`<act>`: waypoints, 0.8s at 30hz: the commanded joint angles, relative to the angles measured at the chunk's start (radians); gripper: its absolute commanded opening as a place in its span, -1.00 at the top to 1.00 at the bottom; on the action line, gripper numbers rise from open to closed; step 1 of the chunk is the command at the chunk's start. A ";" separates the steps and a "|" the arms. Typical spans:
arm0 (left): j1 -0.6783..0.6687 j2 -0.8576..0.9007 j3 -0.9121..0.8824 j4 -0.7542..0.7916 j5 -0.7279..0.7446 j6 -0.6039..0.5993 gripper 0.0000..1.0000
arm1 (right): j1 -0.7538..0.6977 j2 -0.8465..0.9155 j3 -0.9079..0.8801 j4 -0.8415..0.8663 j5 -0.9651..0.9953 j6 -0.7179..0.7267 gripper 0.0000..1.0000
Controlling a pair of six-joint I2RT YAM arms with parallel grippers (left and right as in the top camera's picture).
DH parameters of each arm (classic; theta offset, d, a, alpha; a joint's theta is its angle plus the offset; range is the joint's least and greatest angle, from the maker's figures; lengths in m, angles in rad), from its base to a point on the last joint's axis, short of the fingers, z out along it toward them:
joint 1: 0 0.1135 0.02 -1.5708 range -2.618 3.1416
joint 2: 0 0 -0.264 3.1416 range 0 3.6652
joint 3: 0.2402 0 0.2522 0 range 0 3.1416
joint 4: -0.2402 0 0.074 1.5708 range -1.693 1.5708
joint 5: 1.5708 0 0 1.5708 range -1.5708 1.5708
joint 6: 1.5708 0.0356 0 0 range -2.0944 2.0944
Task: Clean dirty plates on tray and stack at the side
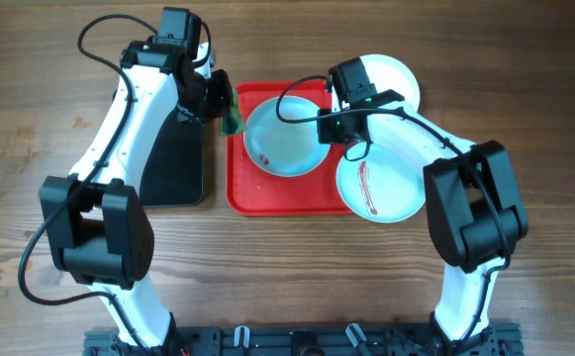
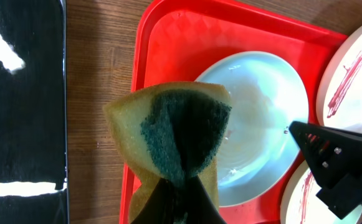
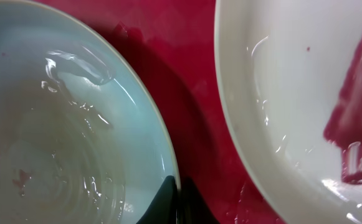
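Observation:
A pale mint-green plate (image 1: 285, 140) lies on the red tray (image 1: 267, 198), wet, with small red specks. My right gripper (image 1: 331, 127) is shut on its right rim, one finger inside and one outside in the right wrist view (image 3: 177, 202). A white plate (image 1: 381, 183) with a dark red streak overlaps the tray's right edge. Another plate (image 1: 394, 79) sits on the tray's far right corner, partly under my right arm. My left gripper (image 1: 226, 111) is shut on a yellow-green sponge (image 2: 181, 130), hanging over the tray's left edge beside the mint plate (image 2: 261, 124).
A black tray (image 1: 173, 163) lies left of the red tray on the wooden table (image 1: 525, 89). In the left wrist view, two streaked plates (image 2: 355, 62) (image 2: 302, 196) show at the right, with my right gripper (image 2: 296, 129) between them.

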 commanded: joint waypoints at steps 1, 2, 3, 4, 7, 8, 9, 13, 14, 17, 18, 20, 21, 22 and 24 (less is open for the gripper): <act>-0.003 -0.015 0.003 -0.002 -0.002 -0.002 0.92 | 0.015 0.043 0.011 -0.022 0.014 0.270 0.92; -0.003 -0.015 0.000 -0.002 -0.002 -0.003 0.92 | 0.019 0.046 0.008 -0.035 0.023 0.322 0.91; -0.003 -0.015 -0.002 -0.002 -0.002 -0.003 0.92 | 0.023 0.046 0.005 -0.045 0.025 0.355 0.91; -0.003 -0.015 -0.004 -0.002 -0.002 -0.006 0.92 | 0.028 0.046 0.000 -0.053 0.025 0.387 0.92; -0.003 -0.015 -0.008 -0.002 -0.002 -0.010 0.92 | 0.049 0.046 -0.002 -0.090 0.014 0.476 0.91; -0.003 -0.015 -0.008 -0.002 -0.002 -0.016 0.92 | 0.058 0.046 -0.002 -0.100 0.009 0.497 0.91; -0.003 -0.015 -0.008 -0.002 -0.002 -0.026 0.92 | 0.066 0.046 -0.002 -0.104 0.006 0.513 0.91; -0.005 -0.013 -0.008 -0.001 -0.002 -0.068 0.92 | 0.101 0.046 -0.002 -0.092 0.007 0.520 0.91; -0.012 -0.004 -0.008 0.002 -0.002 -0.096 0.92 | 0.104 0.046 -0.002 -0.087 0.006 0.510 0.91; -0.037 0.018 -0.008 0.006 0.000 -0.119 0.92 | 0.103 0.046 -0.002 -0.080 0.007 0.502 0.91; -0.050 0.029 -0.008 0.008 -0.002 -0.126 0.92 | 0.104 0.046 -0.002 -0.078 0.006 0.502 0.91; -0.078 0.049 -0.008 0.009 -0.002 -0.131 0.92 | 0.104 0.046 -0.002 -0.076 0.006 0.503 0.92; -0.091 0.056 -0.008 0.007 -0.003 -0.131 0.92 | 0.104 0.046 -0.002 -0.073 0.006 0.503 0.91; -0.103 0.065 -0.008 0.003 -0.008 -0.135 0.92 | 0.104 0.046 -0.002 -0.073 0.006 0.502 0.91; -0.121 0.080 -0.008 -0.015 -0.046 -0.170 0.92 | 0.103 0.046 -0.002 -0.073 0.006 0.502 0.91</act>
